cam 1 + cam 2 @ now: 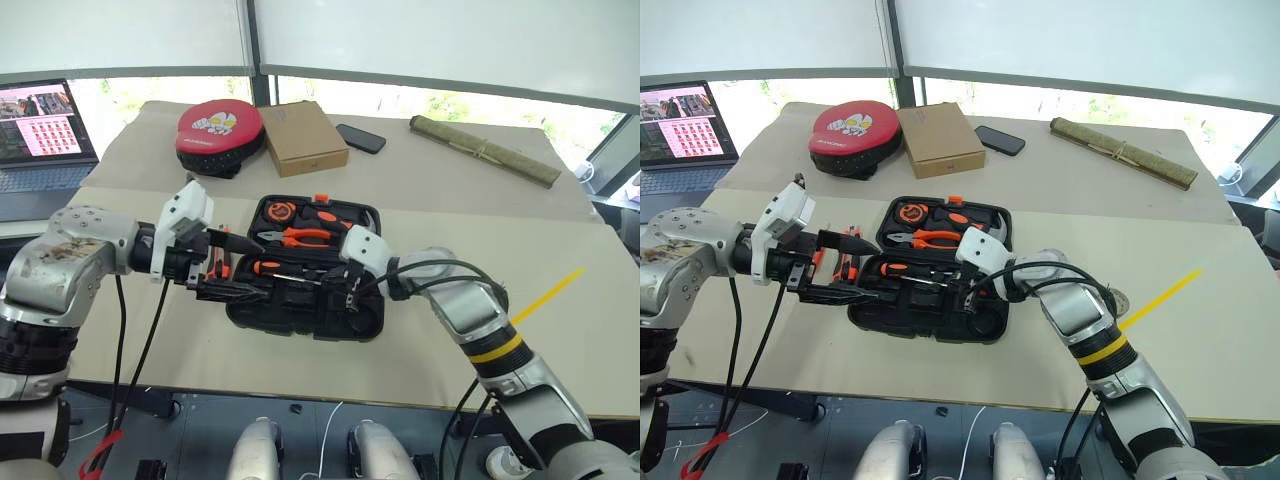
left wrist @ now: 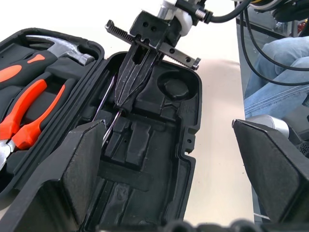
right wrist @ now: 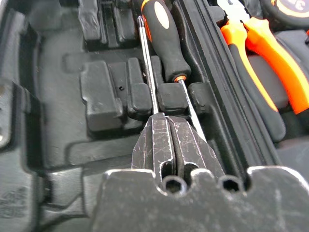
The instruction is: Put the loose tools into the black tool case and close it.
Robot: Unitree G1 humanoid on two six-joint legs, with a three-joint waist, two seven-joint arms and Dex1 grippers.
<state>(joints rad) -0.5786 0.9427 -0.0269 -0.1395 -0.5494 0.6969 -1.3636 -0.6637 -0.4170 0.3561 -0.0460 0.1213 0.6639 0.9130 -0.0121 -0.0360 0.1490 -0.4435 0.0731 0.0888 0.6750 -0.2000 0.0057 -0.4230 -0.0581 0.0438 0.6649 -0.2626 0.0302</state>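
Two screwdriver shafts (image 3: 148,67) meet the clamped right end effector (image 3: 169,126) up close (left end effector (image 1: 222,262) gapes).

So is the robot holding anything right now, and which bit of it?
No. The right end effector is shut but empty, its tips at a screwdriver's thin metal shaft, over the black tool case. The left end effector is open and holds nothing.

tool case (image 1: 300,310): black all over, with an orange latch at its 12 o'clock edge
pliers (image 1: 305,237): orange handles — black trim
screwdriver (image 3: 164,38): black handle with an orange inlay
round pad (image 1: 218,132): red top with a white pattern, black rim
box (image 1: 303,137): plain brown
table (image 1: 560,350): beige — one yellow stripe at 3 o'clock
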